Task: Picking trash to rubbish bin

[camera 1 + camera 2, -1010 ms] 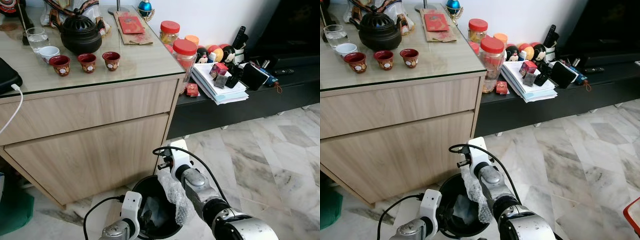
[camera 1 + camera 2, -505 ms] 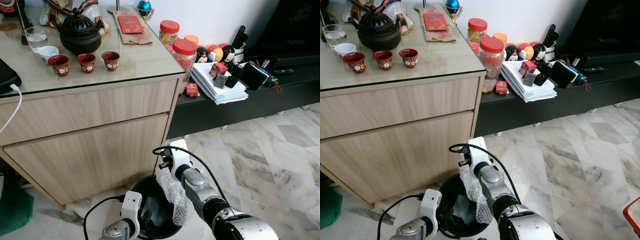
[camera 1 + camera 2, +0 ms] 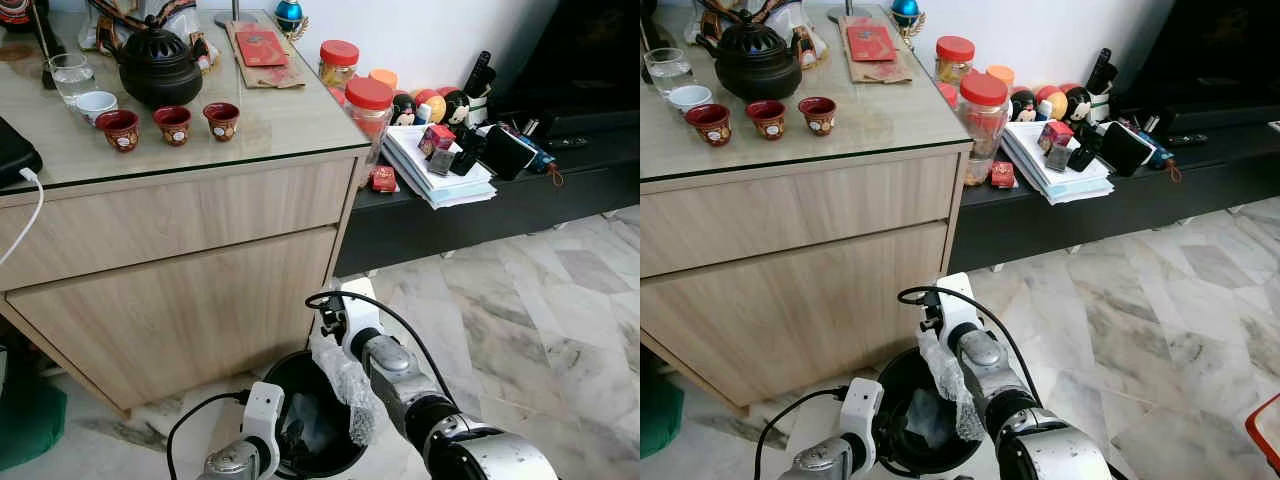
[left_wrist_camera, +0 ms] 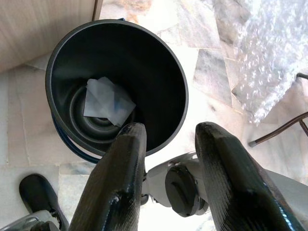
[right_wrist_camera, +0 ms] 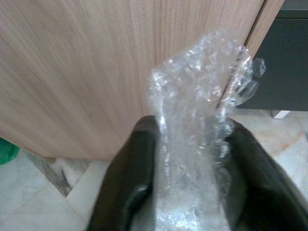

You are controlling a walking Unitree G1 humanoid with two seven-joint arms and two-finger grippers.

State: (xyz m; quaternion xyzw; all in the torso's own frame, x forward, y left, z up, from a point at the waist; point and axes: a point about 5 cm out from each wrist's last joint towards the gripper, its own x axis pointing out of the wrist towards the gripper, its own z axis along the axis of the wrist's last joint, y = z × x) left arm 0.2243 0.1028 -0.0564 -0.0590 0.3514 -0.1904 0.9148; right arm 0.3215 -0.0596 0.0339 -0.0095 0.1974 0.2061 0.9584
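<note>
A black rubbish bin stands on the marble floor in front of the wooden cabinet. In the left wrist view, a white scrap of paper lies at the bottom of the bin. My right gripper is shut on a sheet of clear bubble wrap. The bubble wrap hangs from that gripper over the bin's right rim. My left gripper hovers open above the bin's near rim with nothing between its fingers.
The wooden cabinet rises just behind the bin, with a teapot and red cups on its glass top. A low black stand to the right holds jars and papers. Open marble floor lies to the right.
The bubble wrap has swung slightly in my right gripper. Nothing else has visibly moved.
</note>
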